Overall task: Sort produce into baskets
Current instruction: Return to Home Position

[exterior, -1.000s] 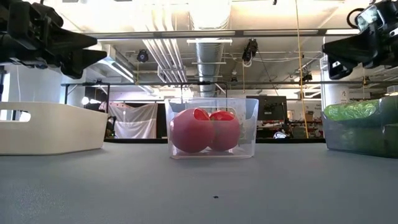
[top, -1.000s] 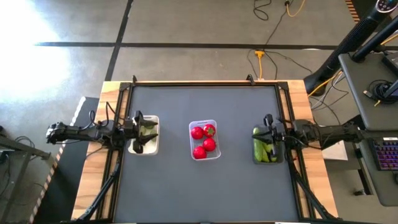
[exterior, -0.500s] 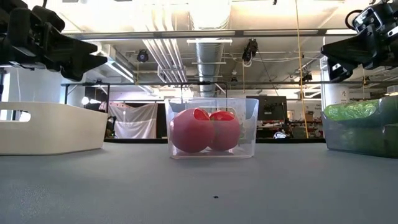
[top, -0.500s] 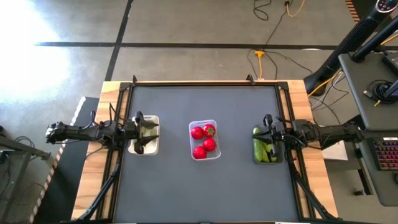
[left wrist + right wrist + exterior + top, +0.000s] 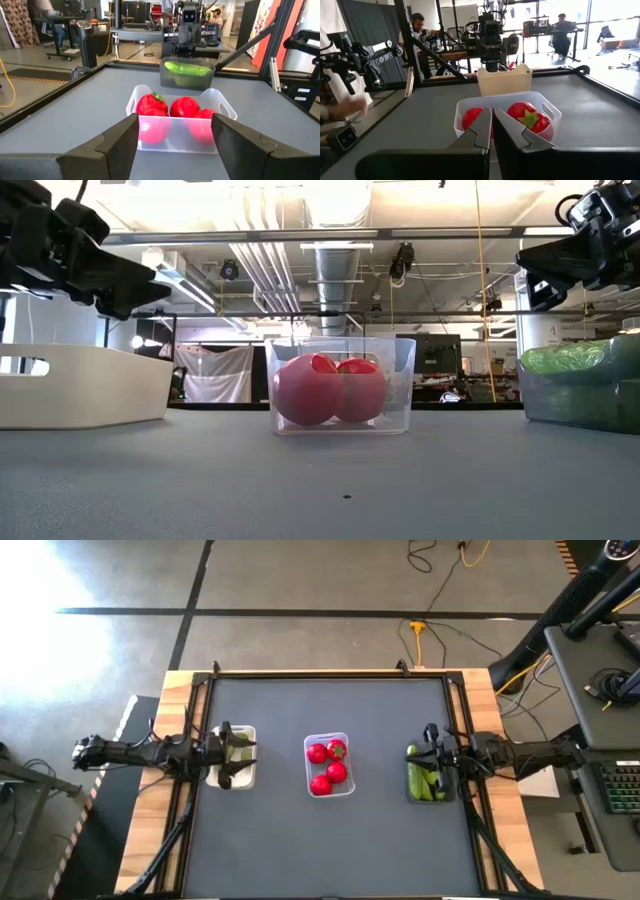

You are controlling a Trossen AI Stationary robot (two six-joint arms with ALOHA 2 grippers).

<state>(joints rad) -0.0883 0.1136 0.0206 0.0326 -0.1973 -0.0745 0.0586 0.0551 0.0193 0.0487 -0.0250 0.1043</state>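
A big dark table [image 5: 330,840] is seen from above. Two dark arms are stretched in over it, the left arm [image 5: 130,752] from the left edge and the right arm [image 5: 520,753] from the right edge.

Three small baskets are set in a row across the middle of the table, well apart from each other. The white basket [image 5: 247,778] is placed on the left, the clear basket [image 5: 346,787] in the middle, and the dark grey basket [image 5: 411,796] on the right.

The left gripper [image 5: 232,753] is held above the white basket. Its fingers [image 5: 120,145] are spread wide, and nothing is held between them. The right gripper [image 5: 424,755] is held above the dark grey basket. Its fingers [image 5: 515,135] are pressed together, and nothing is pinched. In the low view across the table, both grippers are seen up in the air, above the rims of the baskets.

Long green cucumbers [image 5: 428,787] are piled in the dark grey basket. Four red fruits [image 5: 337,772] with green tops are kept in the clear basket. Small pale green limes [image 5: 240,750] are seen in the white basket, partly hidden by the left gripper.
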